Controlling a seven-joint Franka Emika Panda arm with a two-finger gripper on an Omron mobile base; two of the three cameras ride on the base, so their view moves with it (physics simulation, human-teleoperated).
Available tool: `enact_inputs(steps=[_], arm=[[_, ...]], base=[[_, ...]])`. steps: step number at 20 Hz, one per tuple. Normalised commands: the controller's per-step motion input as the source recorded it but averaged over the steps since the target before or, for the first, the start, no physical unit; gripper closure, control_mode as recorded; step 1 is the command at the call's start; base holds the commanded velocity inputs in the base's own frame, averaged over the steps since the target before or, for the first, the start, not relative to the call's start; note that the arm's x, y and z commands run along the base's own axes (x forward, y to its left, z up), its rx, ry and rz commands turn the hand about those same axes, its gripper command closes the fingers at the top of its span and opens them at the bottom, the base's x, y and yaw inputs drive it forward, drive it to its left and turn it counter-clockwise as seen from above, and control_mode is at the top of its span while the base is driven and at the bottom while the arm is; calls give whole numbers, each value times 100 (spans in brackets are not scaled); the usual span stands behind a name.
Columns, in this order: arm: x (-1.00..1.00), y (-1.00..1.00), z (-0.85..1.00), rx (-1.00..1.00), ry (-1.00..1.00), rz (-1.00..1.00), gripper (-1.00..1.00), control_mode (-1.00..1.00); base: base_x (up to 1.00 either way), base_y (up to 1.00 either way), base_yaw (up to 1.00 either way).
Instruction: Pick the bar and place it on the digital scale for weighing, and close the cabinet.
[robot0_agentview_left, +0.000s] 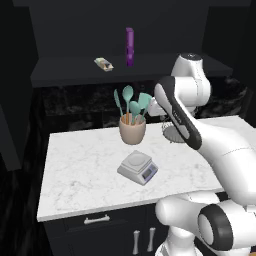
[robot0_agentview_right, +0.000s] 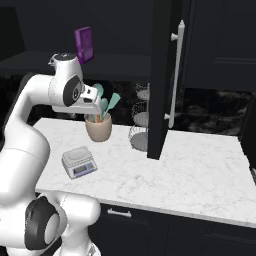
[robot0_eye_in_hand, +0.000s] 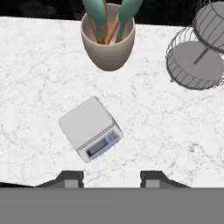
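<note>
**Two fingertips parted over the scale, bar on the cabinet shelf**

Two dark fingertips of the gripper show at the bottom of the hand view, set well apart with bare marble between them and nothing held. They hang above the white marble counter, looking down on it.

Nearest the counter's front edge, the digital scale sits turned at an angle, its pale platform bare and its display panel with bluish buttons facing the front corner. In the left base view the scale lies just ahead of the arm's elbow, and in the right base view it lies near the arm's lower link.

Behind the scale stands a beige utensil holder with teal-headed spoons and spatulas rising from it. Beside it, further along the counter, is a tiered wire basket stand, partly hidden by the arm in the left base view.

Above and behind the counter, the cabinet is black and its shelf is exposed. One door stands swung out over the counter, edge-on to the right base view, with its long grey bar handle facing outward. On the shelf the bar lies flat, near a tall purple box that stands upright just beside it.
</note>
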Motion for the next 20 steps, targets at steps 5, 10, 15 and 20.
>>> enact_inputs(steps=[5, 10, 15, 20], arm=[[-36, 32, 0, -3, -18, 0, -100, -100], [-53, 63, 54, -13, -61, 0, -100, -100], [-38, 37, 98, -3, -48, 0, -100, -100], [-21, 20, 72, 2, -27, 0, -100, -100]], base=[[0, 0, 0], [0, 0, 0], [0, 0, 0], [0, 0, 0]])
